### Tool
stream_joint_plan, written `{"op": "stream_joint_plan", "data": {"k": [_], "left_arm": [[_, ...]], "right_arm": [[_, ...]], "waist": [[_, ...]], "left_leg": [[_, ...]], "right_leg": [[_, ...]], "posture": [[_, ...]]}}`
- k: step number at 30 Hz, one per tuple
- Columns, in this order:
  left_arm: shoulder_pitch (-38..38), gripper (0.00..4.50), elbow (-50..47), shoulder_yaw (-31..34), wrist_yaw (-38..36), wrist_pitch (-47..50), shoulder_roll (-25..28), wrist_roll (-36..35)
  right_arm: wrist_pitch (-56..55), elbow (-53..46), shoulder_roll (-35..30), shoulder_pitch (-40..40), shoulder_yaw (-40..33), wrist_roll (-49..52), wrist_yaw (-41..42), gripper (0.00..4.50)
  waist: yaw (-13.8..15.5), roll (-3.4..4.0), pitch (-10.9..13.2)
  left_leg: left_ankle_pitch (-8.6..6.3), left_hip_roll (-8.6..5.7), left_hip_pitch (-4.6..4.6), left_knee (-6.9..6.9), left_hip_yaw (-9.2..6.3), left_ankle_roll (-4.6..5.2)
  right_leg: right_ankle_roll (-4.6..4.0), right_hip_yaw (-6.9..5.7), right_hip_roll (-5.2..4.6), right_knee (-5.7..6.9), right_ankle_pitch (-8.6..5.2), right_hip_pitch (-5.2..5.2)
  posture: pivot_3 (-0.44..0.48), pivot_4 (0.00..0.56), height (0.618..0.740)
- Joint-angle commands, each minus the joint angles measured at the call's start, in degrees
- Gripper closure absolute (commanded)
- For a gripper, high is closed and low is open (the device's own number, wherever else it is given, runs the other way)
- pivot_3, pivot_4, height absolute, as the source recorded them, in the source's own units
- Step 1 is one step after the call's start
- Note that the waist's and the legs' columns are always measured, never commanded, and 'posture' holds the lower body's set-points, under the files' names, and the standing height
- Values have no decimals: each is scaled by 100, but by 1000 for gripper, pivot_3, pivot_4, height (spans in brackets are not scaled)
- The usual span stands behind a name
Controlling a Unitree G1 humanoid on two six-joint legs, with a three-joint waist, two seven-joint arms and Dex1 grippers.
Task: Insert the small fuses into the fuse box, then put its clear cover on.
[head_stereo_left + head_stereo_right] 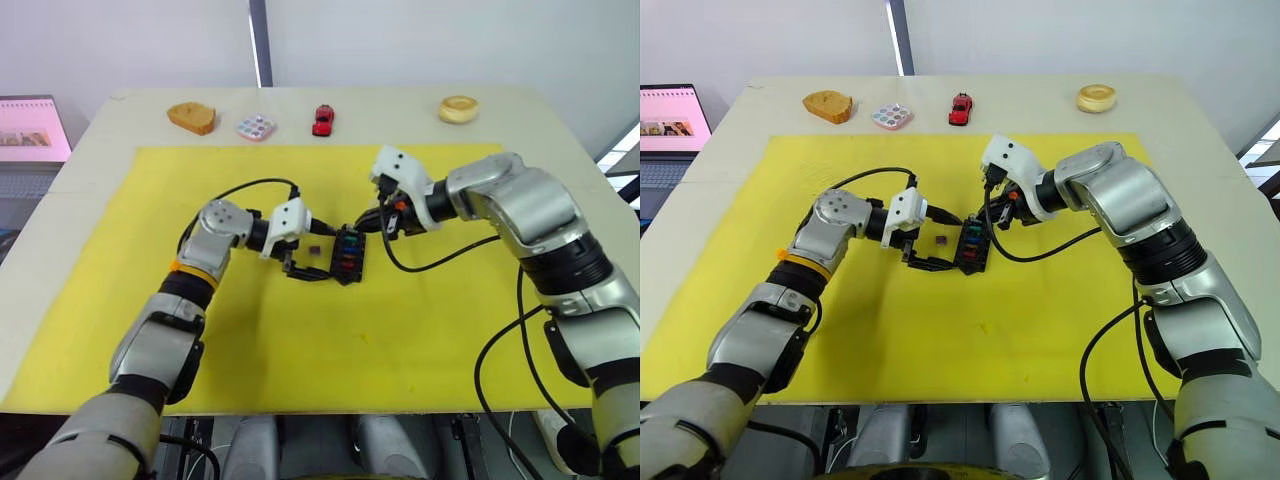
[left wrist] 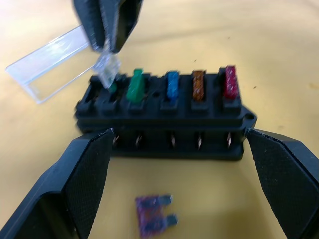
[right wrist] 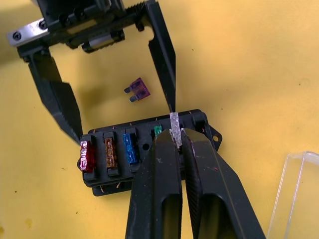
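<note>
The fuse box (image 2: pixel 162 119) lies on the yellow mat (image 1: pixel 400 340), its long axis spanning the gap between the wide-open left gripper (image 2: pixel 184 184) fingers, which bracket its two ends. Green, blue, brown and red fuses stand upright in its slots. The right gripper (image 3: pixel 178 137), pinched on a clear fuse (image 3: pixel 175 128), holds it upright at the slot next to the green fuse. A purple fuse (image 2: pixel 154 214) lies flat just beside the box; the clear cover (image 2: pixel 50 62) lies behind it.

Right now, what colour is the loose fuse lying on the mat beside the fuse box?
Purple; the loose fuse shows best in the right wrist view.
</note>
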Motion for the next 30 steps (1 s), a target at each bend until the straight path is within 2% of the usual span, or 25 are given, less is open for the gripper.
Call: {"op": "stream_joint_plan", "data": {"k": [1,12,30], "left_arm": [[-11,59,-255,24,-32,21,45,-2],[20,59,-576,129,-70,342,376,-95],[-255,59,-223,183,127,277,195,-80]], "right_arm": [[-46,-201,-46,-53,-224,-20,62,4500],[-248,-46,23,-60,-154,-170,74,4500],[-523,158,121,107,-104,-435,133,4500]], "waist": [[-1,0,0],[-6,0,0],[-6,0,0]], "left_leg": [[0,0,1,0,0,0],[1,0,3,4,0,-1],[1,-1,3,5,-1,-1]], "right_leg": [[0,0,0,2,0,0],[0,0,0,10,0,0],[0,0,0,12,0,0]], "posture": [[0,150,740],[0,150,740],[0,150,740]]}}
